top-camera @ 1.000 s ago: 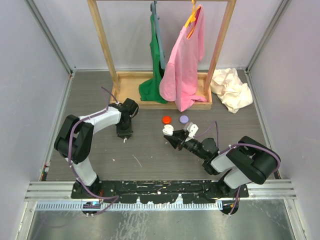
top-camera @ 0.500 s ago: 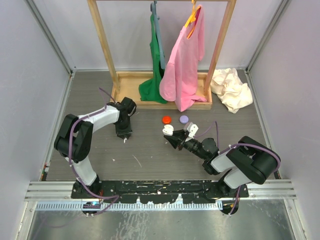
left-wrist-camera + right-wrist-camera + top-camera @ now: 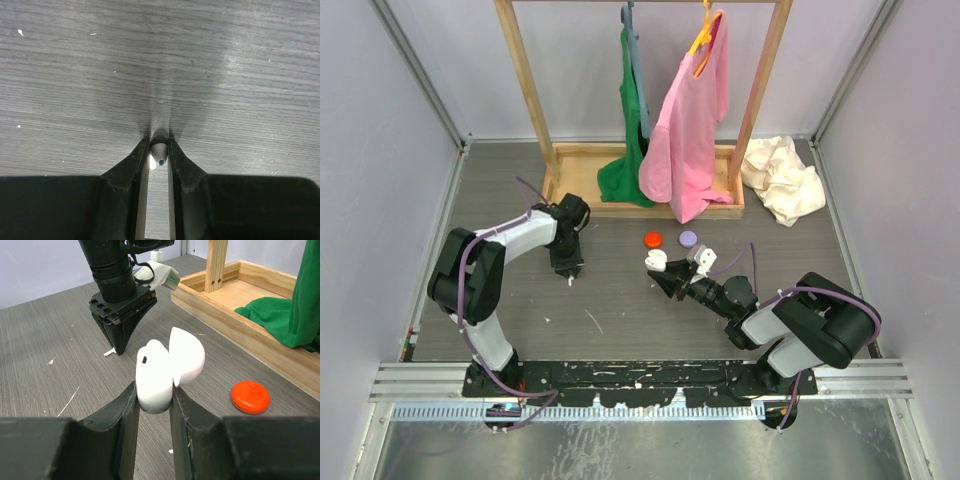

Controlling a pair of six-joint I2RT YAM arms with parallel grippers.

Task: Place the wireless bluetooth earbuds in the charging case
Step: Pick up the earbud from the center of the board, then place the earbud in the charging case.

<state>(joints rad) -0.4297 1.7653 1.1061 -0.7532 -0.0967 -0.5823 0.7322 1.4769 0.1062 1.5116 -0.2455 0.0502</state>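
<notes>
One earbud (image 3: 158,152) between left fingers (image 3: 134,166), clearest in left wrist view.

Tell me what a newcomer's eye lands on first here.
The pink shirt hanging on the wooden rack at the back is the loudest colour in the top view. Next is the right gripper near table centre, clamped on a white case with its lid open. To its left, the left gripper pinches a small white earbud down near the tabletop.
</notes>
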